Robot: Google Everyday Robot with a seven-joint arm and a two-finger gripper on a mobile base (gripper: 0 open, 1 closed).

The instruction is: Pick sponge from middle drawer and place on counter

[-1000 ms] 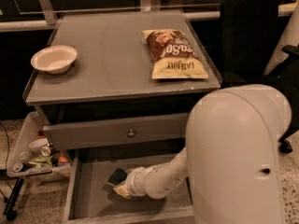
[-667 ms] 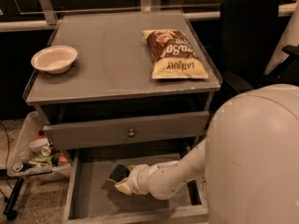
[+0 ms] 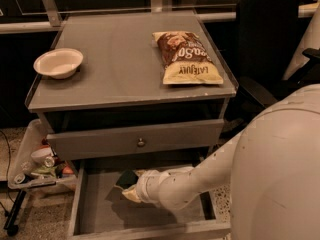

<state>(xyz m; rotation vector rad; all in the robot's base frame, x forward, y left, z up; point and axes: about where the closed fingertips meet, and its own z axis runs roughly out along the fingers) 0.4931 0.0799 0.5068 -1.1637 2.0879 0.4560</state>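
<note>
The middle drawer stands pulled open at the bottom, its flat grey floor showing. The sponge, dark green on pale yellow foam, is inside it near the back middle. My gripper is down in the drawer, right at the sponge, and the white wrist covers the sponge's right side. My white arm comes in from the lower right. The counter is the broad grey cabinet top above.
A white bowl sits at the counter's left. A brown-and-yellow chip bag lies at its right. A closed drawer front with a round knob overhangs the open drawer. A black chair stands to the right and a cluttered bin to the left.
My arm's bulk has swung further right and closer in view. The gripper and the sponge have risen a little in the drawer.
</note>
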